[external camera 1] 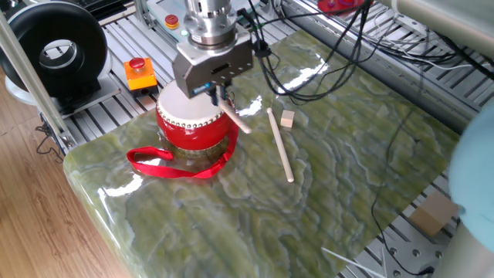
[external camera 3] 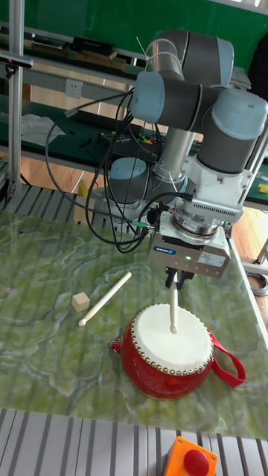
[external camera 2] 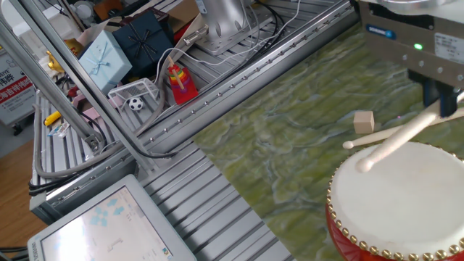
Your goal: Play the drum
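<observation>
The drum is small, round and red, with a white skin head and pale studs at the rim. It stands near the table's left corner, and its red ribbon trails in front. My gripper hangs just above the drum's far edge, shut on a pale wooden drumstick. The stick slants down over the head. Its rounded tip is at or just above the skin near the middle. In the tall fixed view the gripper is just beyond the drum's far rim.
A second drumstick and a small wooden cube lie on the green marbled table beside the drum. An orange box with a red button and a black round fan-like device sit off the table's left. Cables hang behind the arm.
</observation>
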You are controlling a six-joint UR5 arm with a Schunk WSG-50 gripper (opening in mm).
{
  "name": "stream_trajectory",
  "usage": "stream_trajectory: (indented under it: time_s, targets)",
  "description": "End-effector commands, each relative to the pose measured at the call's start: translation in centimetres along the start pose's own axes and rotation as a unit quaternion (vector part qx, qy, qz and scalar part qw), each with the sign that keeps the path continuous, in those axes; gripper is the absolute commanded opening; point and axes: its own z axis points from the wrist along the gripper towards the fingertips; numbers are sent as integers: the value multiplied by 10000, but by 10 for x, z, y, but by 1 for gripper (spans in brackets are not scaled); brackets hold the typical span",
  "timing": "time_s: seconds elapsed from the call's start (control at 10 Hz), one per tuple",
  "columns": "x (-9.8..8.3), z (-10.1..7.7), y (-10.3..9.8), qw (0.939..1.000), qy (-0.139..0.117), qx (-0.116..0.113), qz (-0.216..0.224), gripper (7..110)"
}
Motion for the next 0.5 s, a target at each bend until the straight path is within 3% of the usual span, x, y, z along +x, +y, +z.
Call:
stream_trajectory:
  time_s: [0.0,0.1,0.3,0.4]
  targets:
    - [-22,-5,15,9986,-418,-312,-66,7]
    - [-19,-5,17,9988,-347,-337,-66,7]
    - [21,4,14,9974,607,-298,-242,7]
    - [45,6,15,9921,1191,-313,-255,7]
